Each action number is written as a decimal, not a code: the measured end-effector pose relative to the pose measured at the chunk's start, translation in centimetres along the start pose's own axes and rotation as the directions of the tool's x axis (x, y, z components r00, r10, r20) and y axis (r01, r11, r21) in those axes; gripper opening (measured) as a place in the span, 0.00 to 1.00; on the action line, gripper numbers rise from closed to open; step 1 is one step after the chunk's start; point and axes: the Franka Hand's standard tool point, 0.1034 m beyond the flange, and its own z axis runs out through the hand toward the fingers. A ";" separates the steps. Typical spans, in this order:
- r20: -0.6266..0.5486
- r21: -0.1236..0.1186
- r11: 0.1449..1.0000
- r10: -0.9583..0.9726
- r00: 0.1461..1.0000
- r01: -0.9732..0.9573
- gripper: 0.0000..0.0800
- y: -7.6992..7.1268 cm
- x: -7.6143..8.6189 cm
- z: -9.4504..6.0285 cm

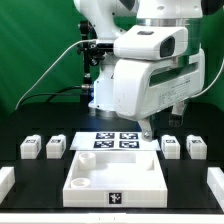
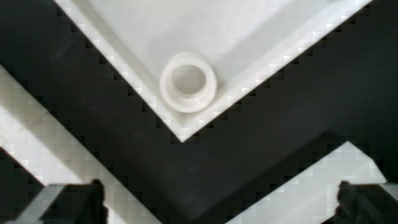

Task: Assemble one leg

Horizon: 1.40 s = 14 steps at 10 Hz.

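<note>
Four small white legs with tags stand on the black table: two at the exterior view's left (image 1: 31, 148) (image 1: 57, 146) and two at its right (image 1: 171, 146) (image 1: 197, 147). The large white square panel (image 1: 115, 178) lies at the front centre. My gripper (image 1: 160, 125) hangs above the table near the panel's front right corner, apart from every leg. In the wrist view the gripper (image 2: 217, 205) is open and empty, with both dark fingertips (image 2: 68, 200) spread wide. Below it is a panel corner (image 2: 125, 40) with its round hole (image 2: 189, 82). No leg shows in the wrist view.
The marker board (image 1: 113, 140) lies flat just behind the panel. White pieces sit at the front left edge (image 1: 5, 180) and the front right edge (image 1: 214, 180). The arm's white body fills the upper middle. A green backdrop stands behind.
</note>
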 end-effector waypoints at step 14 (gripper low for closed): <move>-0.010 -0.004 0.771 -0.637 0.771 0.637 0.81 -4.0 -9.9 5.0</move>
